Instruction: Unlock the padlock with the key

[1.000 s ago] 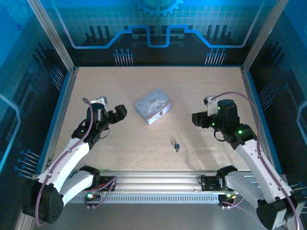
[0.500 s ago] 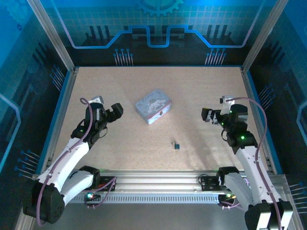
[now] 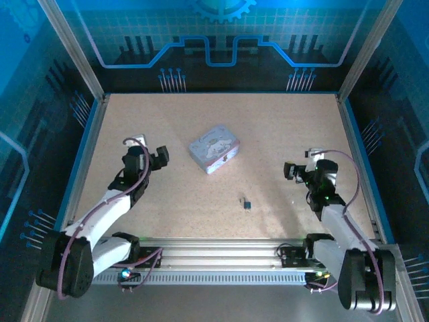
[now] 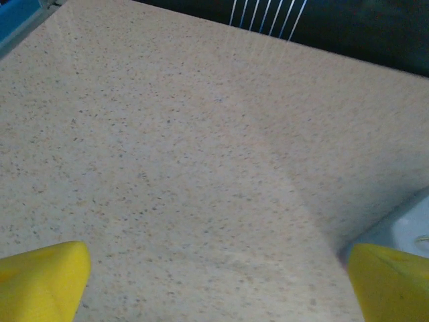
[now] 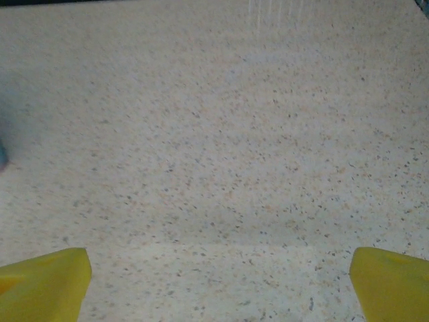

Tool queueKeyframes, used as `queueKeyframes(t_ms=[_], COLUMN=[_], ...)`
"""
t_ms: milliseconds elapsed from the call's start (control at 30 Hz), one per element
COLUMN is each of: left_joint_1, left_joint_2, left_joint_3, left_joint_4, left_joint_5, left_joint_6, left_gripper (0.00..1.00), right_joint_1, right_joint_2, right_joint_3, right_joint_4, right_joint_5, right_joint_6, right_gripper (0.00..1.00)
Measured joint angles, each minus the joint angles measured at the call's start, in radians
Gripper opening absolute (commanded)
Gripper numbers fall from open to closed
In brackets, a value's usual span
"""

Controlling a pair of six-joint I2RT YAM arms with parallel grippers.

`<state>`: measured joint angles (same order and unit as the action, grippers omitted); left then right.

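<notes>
Hanging spread and empty, my left gripper point(image 3: 161, 155) and right gripper point(image 3: 290, 170) flank the tiny padlock point(image 3: 247, 202) on the table point(image 3: 201, 114) between them; so small, a clumsy pinch could skid it away.

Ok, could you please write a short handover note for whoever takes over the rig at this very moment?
Left claw: open and empty, over bare table, left of the tin.
Right claw: open and empty, over bare table on the right side.
Padlock: lies on the table between the arms, nearer the bases than the tin; neither claw touches it. The key is too small to tell apart from it.
Done: nothing is held; whether the lock is open cannot be told.
Left: probably locate the key, grasp both, and turn the key in the lock.
</notes>
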<state>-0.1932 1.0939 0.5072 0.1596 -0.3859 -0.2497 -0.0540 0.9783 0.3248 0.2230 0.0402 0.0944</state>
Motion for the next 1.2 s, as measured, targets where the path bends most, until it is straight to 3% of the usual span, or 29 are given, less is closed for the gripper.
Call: queueKeyframes(t_ms=[433, 700, 1033, 1200], left_joint_1=[0.030, 0.042, 0.131, 0.150], left_joint_2=[0.264, 0.336, 0.435, 0.454], left_joint_3=[-0.032, -0.096, -0.163, -0.163], left_joint_4=[0.347, 0.539, 0.771, 0.765], left_joint_5=[-0.014, 0.075, 0.201, 0.254], left_joint_6=[0.200, 0.301, 0.302, 0.298], left_gripper=[0.99, 0.99, 0.99, 0.99], right_joint_1=[-0.007, 0.029, 0.101, 0.101], right_joint_2=[0.344, 0.465, 0.520, 0.520], right_joint_3=[0.029, 0.030, 0.095, 0.095], right_joint_4=[0.386, 0.556, 0.526, 0.525], right_joint_5=[-0.047, -0.068, -0.016, -0.013], right_joint_6=[-0.009, -0.026, -0.079, -0.089], right_gripper=[1.00, 1.00, 1.00, 1.00])
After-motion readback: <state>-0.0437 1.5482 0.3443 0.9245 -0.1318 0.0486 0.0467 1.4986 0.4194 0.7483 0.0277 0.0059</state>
